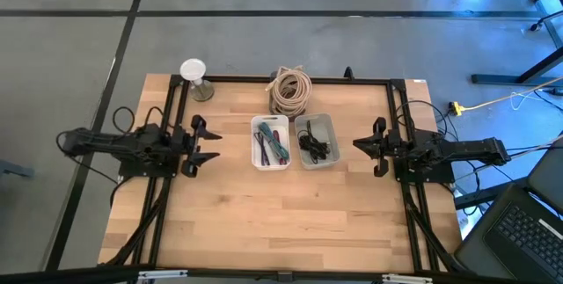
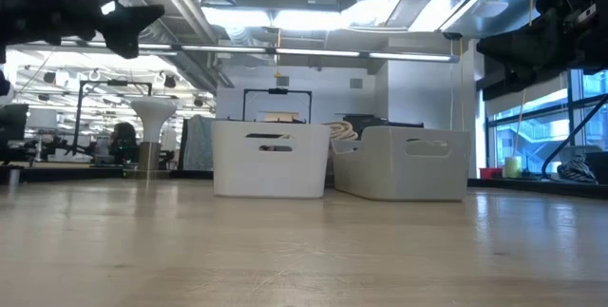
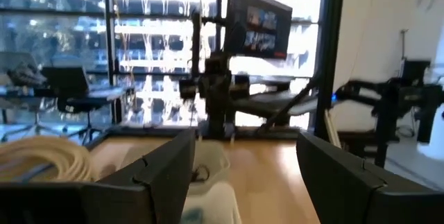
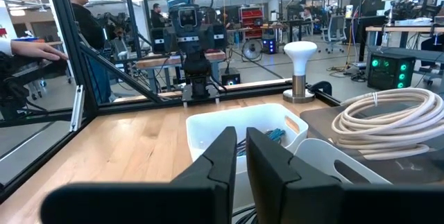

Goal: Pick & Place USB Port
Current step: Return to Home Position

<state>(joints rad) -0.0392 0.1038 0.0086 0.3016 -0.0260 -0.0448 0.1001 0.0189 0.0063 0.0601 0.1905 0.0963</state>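
Blue patterned charger cables point(image 1: 273, 146) lie inside the white rectangular plastic bin point(image 1: 253, 143) near the middle of the pale wooden desk point(image 1: 264, 222) in the high view. The black charger cables point(image 1: 315, 146) lie in the gray rectangular plastic bin point(image 1: 333, 130), which stands just beside the white one on the right arm's side. Behind the two bins lies a coil of thick beige cable point(image 1: 290, 91), and a white mushroom-shaped stand point(image 1: 193, 75) is at the desk's far edge toward the left arm. The left gripper point(image 1: 211, 143) hangs to the left of the white bin, apart from it, its jaws spread wide with nothing between them. The right gripper point(image 1: 355, 143) hangs to the right of the gray bin, apart from it, its jaws drawn together to a point and holding nothing. In the low view both bins stand flat on the desk, side by side, and both arms are raised above the desk at the picture's upper corners. The left wrist view shows that arm's two dark fingers point(image 3: 159, 175) far apart, with the bins and the beige coil beyond them. The right wrist view shows its fingers point(image 4: 216, 161) with only a thin slit between them, the gray bin nearest, the white bin with the blue cables past it, and a person point(image 4: 83, 16) standing beyond the desk.
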